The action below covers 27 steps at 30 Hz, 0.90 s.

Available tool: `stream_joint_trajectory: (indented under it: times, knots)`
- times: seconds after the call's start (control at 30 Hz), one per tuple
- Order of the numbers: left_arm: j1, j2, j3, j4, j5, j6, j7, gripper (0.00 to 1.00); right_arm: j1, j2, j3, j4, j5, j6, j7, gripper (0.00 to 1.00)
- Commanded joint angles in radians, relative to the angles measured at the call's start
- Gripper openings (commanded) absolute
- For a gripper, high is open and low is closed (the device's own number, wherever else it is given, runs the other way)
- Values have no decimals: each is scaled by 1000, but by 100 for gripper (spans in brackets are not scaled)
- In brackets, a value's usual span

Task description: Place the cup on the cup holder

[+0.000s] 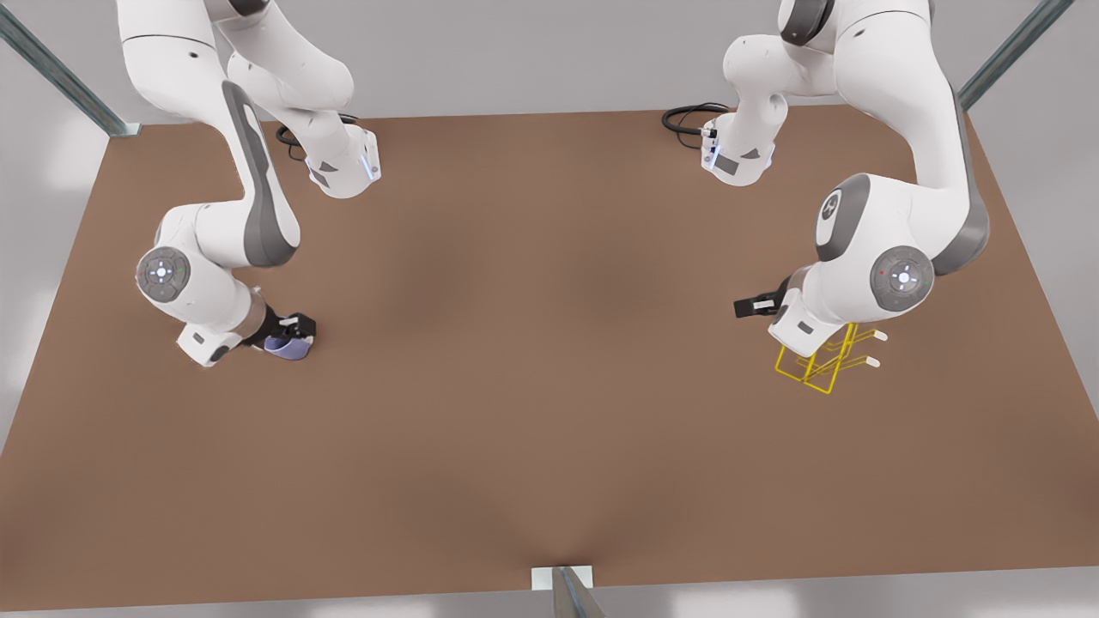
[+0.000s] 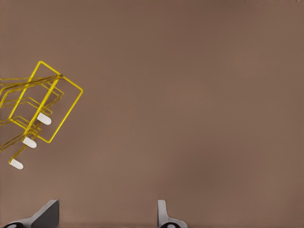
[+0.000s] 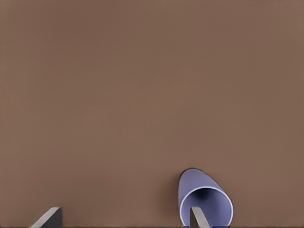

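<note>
The lavender-blue cup stands upright on the brown table at the front view's left. My right gripper is low over it and open. In the right wrist view one fingertip sits at the cup's open mouth, and the other finger stands far off to the side of the right gripper. The yellow wire cup holder with white-tipped pegs stands at the front view's right. My left gripper hovers open beside it, holding nothing. The left wrist view shows the cup holder off to one side of the left gripper.
Brown table with wide bare room between the two arms. Arm bases and black cables sit at the far edge. A metal post stands at the near edge's middle.
</note>
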<state>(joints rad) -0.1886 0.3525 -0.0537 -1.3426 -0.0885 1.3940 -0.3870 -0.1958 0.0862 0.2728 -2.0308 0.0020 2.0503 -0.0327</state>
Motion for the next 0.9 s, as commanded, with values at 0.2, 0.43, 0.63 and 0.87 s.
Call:
stream_joint_trajectory:
  times: [0.2, 0.43, 0.63, 0.87]
  knots:
    - [-2, 0, 0, -1, 3, -1, -73, 100, 19, -29, 28, -72, 1, 114, 86, 100]
    - [-6, 0, 0, -3, 4, -1, -79, 100, -13, -114, 29, -266, -2, 261, 80, 100]
    - [-6, 0, 0, -3, 6, -1, -79, 100, -63, -100, 29, -315, -10, 363, 66, 100]
    - [-18, 0, 0, -6, 7, -3, -79, 100, -68, -75, 31, -328, -10, 404, 68, 100]
